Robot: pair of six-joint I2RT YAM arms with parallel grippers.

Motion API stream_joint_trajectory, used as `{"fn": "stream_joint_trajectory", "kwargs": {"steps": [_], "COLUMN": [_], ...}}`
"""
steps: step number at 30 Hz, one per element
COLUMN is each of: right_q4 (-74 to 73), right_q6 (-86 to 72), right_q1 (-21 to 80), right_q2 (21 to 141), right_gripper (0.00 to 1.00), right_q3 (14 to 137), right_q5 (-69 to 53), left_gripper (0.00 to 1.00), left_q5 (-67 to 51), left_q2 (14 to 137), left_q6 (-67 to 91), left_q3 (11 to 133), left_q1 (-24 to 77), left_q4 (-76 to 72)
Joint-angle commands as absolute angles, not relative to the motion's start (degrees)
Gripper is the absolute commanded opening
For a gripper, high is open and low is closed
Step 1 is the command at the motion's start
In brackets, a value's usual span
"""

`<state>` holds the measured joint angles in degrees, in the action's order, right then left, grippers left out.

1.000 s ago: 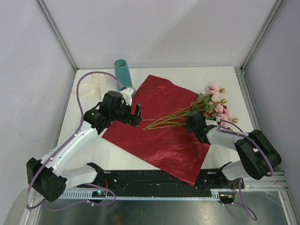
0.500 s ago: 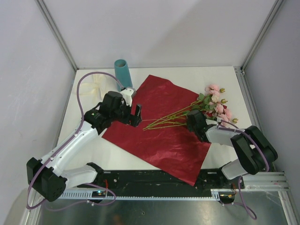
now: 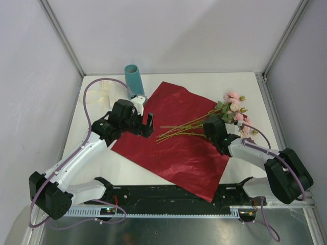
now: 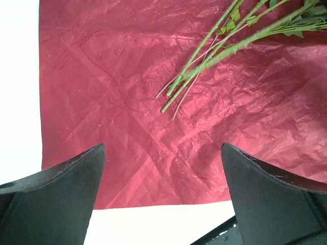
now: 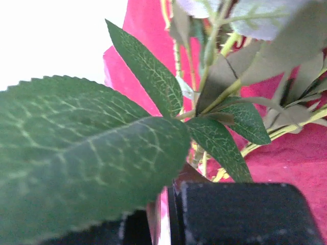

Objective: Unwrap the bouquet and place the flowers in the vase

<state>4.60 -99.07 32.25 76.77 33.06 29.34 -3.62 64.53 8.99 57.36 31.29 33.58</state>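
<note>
Vase [image 3: 134,79] looks empty, flowers [image 3: 232,104] on wrapping paper [image 3: 179,153]; left fingers [image 4: 56,189] apart, right fingers [image 5: 235,212] clamping the stems.

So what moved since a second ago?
The right gripper closed on the green-stemmed pink roses and nudged toward the far side, shifting the stems slightly; its elbow swung outward. The open left gripper, the crinkly dark red wrapping sheet and the teal cylindrical vase stayed put.

Vase [image 3: 134,77] is reachable from above; left arm's wrist just in front blocks the near side. Flowers [image 3: 232,104] lie across the wrapping paper [image 3: 179,153] between left claw [image 3: 149,124] and right claw [image 3: 208,128]. Far tabletop [image 3: 204,81] strip right of the vase is free.
</note>
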Motion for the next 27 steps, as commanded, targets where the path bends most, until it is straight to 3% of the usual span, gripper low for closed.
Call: {"fn": "stream_joint_trajectory", "kwargs": {"steps": [1, 8, 15, 21, 27], "right_q4": [-0.21, -7.06, -4.24, -4.12, 3.31], "right_q6": [-91.95, -79.11, -68.95, -70.83, -76.76], "right_q1": [34.69, 38.61, 40.32, 40.59, 38.14], "right_q2": [73.92, 73.28, 73.11, 73.20, 73.24], "right_gripper": [0.00, 0.00, 0.00, 0.00, 0.00], "right_q3": [38.80, 46.04, 46.90, 43.61, 36.75], "right_q5": [37.78, 44.44, 44.43, 41.55, 33.18], "left_gripper": [1.00, 0.98, 0.96, 0.93, 0.85], "left_q5": [-2.87, -4.26, -3.96, -3.54, -8.03], "left_q2": [63.20, 62.96, 63.53, 65.21, 75.02], "left_q6": [9.35, 8.03, 8.12, 11.98, 19.44], "left_q3": [57.14, 57.92, 58.53, 61.66, 64.11], "left_q1": [31.52, 31.55, 31.54, 31.47, 30.73], "left_q4": [32.42, 32.38, 32.41, 32.28, 30.70]}}
